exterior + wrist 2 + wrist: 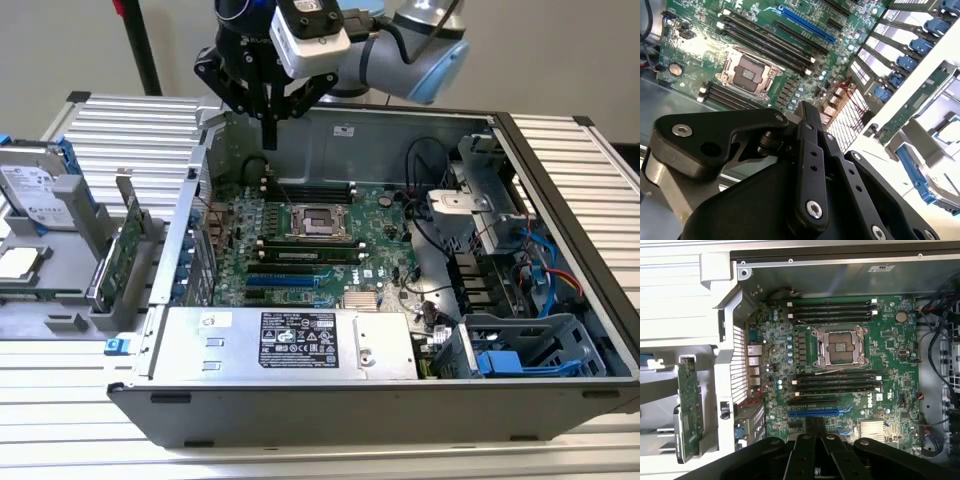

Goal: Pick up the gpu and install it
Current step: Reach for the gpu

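The gpu (pixel 124 247) is a thin green card standing on edge in a grey holder (pixel 105 300), just outside the open computer case on the exterior view's left. It shows in both wrist views (pixel 688 410) (pixel 920 100). My gripper (pixel 270 132) hangs above the back left corner of the case, over the motherboard (pixel 300 235), apart from the card. Its black fingers (pixel 811 426) are pressed together and shut on nothing. The fingertip (pixel 805 107) points down at the board. A blue card slot (pixel 815 412) lies on the motherboard.
The case's metal wall (pixel 185 230) stands between the gpu and the motherboard. A silver power supply (pixel 290 340) fills the case's front. A drive cage (pixel 520 350) and cables (pixel 550 265) are on the exterior view's right. A hard drive (pixel 35 190) rests further left.
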Robot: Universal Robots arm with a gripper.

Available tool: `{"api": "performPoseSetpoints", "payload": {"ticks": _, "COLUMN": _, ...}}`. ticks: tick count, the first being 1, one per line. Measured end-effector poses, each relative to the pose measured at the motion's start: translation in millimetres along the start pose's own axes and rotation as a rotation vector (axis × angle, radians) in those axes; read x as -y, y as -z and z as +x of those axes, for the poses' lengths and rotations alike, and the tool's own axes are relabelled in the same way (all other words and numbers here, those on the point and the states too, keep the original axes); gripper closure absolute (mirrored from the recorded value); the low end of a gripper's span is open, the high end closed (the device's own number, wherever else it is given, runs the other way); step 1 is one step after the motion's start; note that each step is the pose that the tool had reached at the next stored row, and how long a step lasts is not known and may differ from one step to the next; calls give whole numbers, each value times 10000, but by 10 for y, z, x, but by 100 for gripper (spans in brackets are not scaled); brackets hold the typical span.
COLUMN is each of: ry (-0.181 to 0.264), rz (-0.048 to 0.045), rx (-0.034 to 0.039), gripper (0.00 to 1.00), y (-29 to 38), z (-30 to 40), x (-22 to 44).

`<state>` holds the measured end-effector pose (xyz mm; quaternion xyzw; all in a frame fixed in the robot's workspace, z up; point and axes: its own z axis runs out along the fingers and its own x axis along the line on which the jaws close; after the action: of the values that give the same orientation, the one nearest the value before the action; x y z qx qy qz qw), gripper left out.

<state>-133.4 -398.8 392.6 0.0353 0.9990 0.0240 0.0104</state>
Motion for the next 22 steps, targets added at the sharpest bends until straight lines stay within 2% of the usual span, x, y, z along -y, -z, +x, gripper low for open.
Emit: {"api": "performPoseSetpoints", "payload": {"ticks": 22, "ry": 1, "rz": 0, "rx": 0, "gripper": 100, "y": 7, "z": 289, "x": 20}}
